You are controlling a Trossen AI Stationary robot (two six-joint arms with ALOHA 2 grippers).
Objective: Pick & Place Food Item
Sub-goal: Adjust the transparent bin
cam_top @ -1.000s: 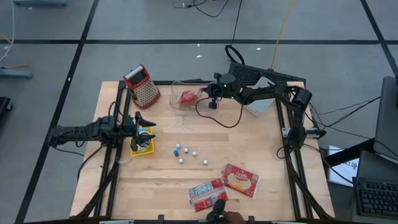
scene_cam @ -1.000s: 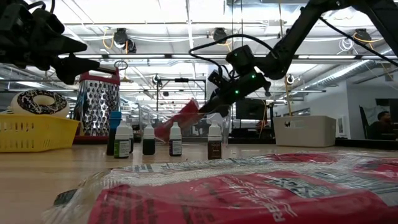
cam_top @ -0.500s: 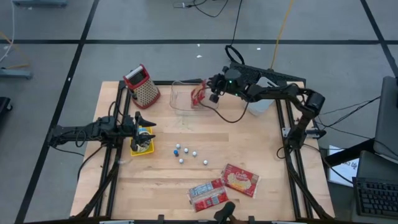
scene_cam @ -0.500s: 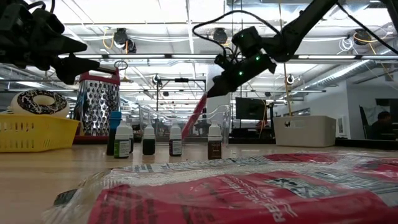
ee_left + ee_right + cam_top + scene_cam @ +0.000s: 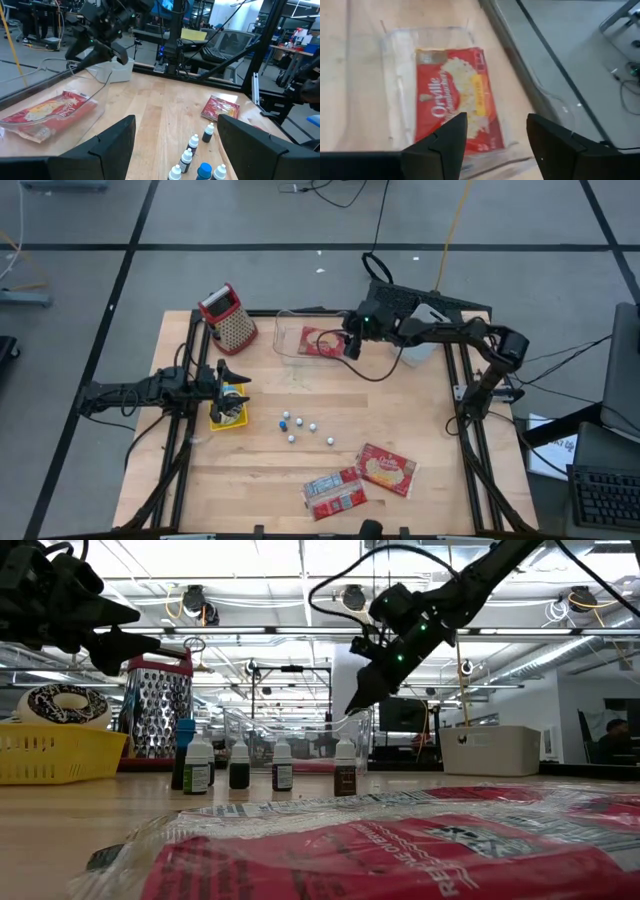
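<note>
With the popcorn packet laid flat in the clear bin near the tabletop's far edge, the right gripper is seen just beside it, fingers spread and empty.

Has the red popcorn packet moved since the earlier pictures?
Yes. The red popcorn packet stood tilted at the clear container's edge in the right pincer; now it lies flat inside, released.
</note>
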